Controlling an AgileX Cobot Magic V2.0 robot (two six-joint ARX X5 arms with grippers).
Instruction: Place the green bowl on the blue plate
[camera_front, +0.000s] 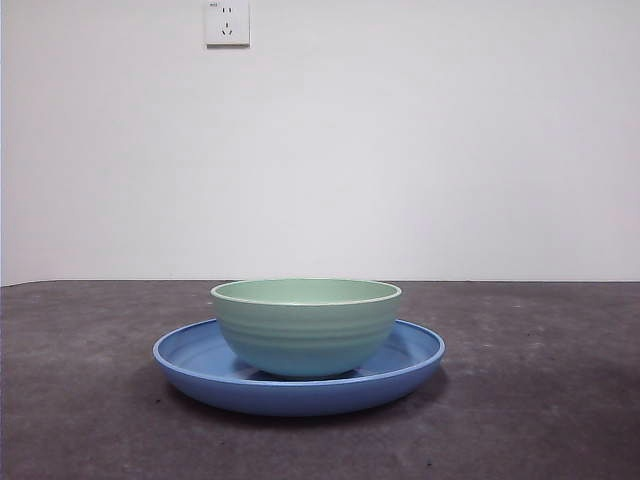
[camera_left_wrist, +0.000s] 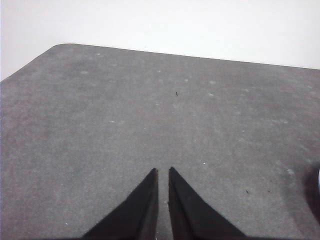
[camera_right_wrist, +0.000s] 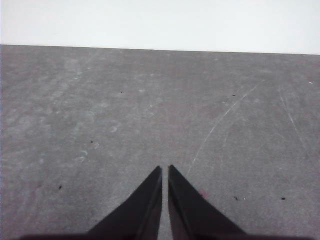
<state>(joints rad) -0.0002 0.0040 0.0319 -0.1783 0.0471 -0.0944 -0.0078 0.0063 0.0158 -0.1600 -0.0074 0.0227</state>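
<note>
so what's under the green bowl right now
The green bowl sits on the blue plate, which rests on the dark table. The plate's middle is covered by the bowl, so the contact spot can't be seen.

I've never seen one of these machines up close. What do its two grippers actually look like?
Only the jaw tips show. The left gripper and the right gripper look alike: each has two plain black jaws, flat and wedge-shaped, tapering to narrow points. No cables, markings or arm bodies are in view.
</note>
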